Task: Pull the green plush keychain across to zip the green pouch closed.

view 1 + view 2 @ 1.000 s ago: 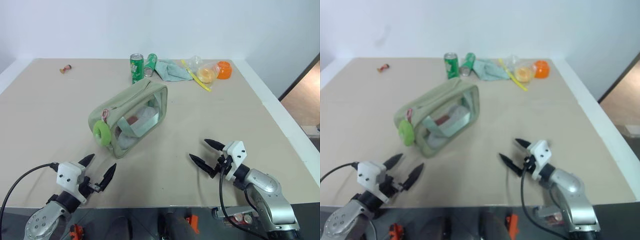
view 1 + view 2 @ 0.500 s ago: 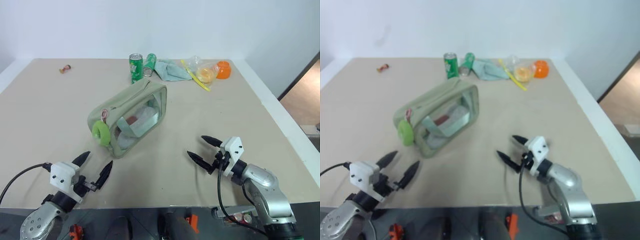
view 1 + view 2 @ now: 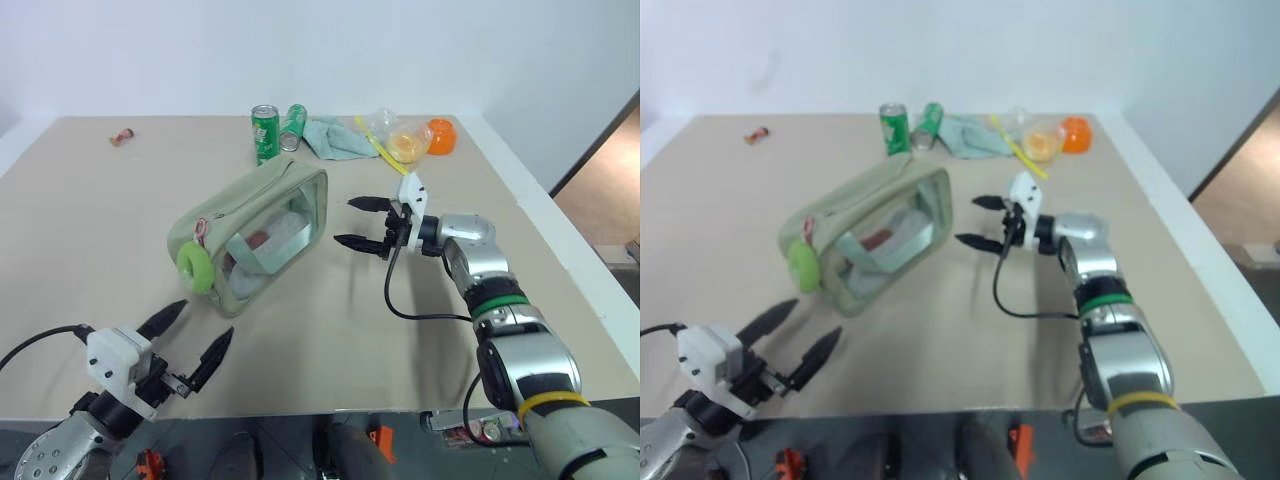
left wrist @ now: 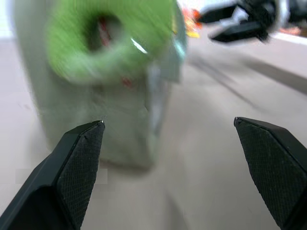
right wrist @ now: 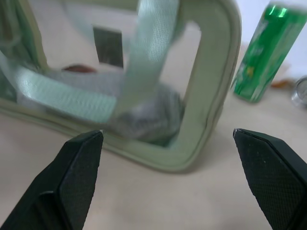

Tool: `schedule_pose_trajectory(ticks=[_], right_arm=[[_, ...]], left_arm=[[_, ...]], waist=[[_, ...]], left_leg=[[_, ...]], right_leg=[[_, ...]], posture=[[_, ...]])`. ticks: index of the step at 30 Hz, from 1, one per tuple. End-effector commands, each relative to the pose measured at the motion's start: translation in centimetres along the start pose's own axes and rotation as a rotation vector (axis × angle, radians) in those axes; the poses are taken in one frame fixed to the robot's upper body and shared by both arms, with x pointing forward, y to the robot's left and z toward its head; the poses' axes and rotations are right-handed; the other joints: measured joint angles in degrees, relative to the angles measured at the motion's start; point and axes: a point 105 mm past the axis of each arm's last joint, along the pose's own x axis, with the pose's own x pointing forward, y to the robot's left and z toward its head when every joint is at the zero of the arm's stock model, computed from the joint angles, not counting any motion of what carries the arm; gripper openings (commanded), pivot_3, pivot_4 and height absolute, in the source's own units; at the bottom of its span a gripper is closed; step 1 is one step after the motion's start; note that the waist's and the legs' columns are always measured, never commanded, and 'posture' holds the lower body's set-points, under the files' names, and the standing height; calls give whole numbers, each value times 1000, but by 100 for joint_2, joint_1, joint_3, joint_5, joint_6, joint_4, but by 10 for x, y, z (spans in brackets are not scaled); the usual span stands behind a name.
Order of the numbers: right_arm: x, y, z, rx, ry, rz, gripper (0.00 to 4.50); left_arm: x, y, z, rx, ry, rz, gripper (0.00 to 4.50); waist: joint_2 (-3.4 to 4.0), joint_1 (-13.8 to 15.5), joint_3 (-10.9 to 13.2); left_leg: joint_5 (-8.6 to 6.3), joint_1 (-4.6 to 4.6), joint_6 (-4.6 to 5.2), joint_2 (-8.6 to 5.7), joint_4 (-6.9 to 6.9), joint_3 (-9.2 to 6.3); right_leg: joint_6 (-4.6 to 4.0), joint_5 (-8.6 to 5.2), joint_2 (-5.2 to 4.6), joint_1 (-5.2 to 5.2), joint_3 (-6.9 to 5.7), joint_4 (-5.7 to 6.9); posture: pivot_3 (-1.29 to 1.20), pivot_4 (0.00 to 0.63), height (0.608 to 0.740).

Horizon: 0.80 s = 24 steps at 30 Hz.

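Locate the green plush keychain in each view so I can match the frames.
Left eye: green plush keychain left of centre, on the green pouch's near end.
Right eye: same spot, shifted further left.
Left wrist: large at the top, against the pouch.
Right wrist: not in it; the pouch's clear side faces the camera.
Shared landmark: the pouch.

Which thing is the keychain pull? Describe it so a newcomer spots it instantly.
Start at the boxy sage-green fabric pouch with clear plastic sides in the middle of the beige table. On its end nearest the robot's left hangs a small lime-green fuzzy ring. Nothing else nearby is plush or donut-shaped.
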Motion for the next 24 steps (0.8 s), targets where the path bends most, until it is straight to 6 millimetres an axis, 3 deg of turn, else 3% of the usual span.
schedule_pose_trajectory(ticks=[1,6,15,24], right_arm=[[9,-12,26,-85,-26,1,4500],[25,-20,53,-116,-48,-9,4500],[65,1,93,-139,-176,107,4500],[69,-4,85,-198,-97,53,4500]], left_arm=[[1,-7,7,56,-13,-15,4479],[2,-5,4,47,-21,16,4479],[-5,5,-3,35,-3,89,4479],[-1,9,-2,45,-7,99,4479]], waist=[[3,-29,2],[4,-25,2],[8,-31,4],[8,-26,4]], left_leg=[[-1,0,1,0,0,1],[-2,3,1,12,0,7],[-2,1,1,25,-1,18],[-4,0,0,31,-2,29]], right_leg=[[0,0,0,-1,5,0],[4,3,-1,-3,12,2],[2,5,4,-13,15,4],[-4,6,8,-17,20,4]], posture=[[0,150,740],[0,150,740],[0,150,740],[0,150,740]])
